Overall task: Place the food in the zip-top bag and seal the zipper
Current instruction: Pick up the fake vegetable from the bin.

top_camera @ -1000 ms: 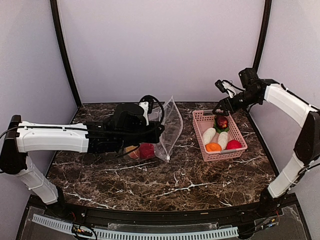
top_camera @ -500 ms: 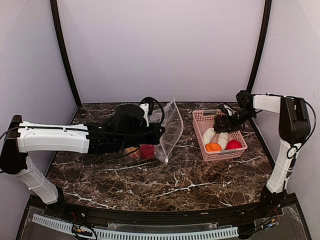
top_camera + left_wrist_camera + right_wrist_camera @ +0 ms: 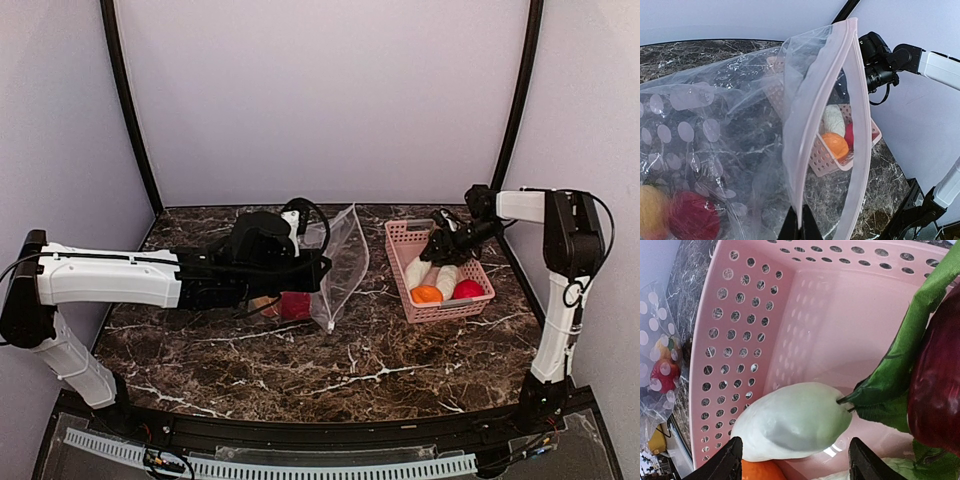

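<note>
Zip-top bag (image 3: pixel 715 115) gapes — passable; pink basket (image 3: pixel 740 315) half bare — maroon food (image 3: pixel 940 370) crowds one side.

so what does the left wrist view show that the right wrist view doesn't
Only the left wrist view: the zipper framing the open mouth of the zip-top bag, the left jaws shut on its rim, and the right arm above the pink basket. Only the right wrist view: the maroon food with green leaves, and the right jaws open either side of the white food. Both: the basket, the white and orange food, and the red food inside the bag.
</note>
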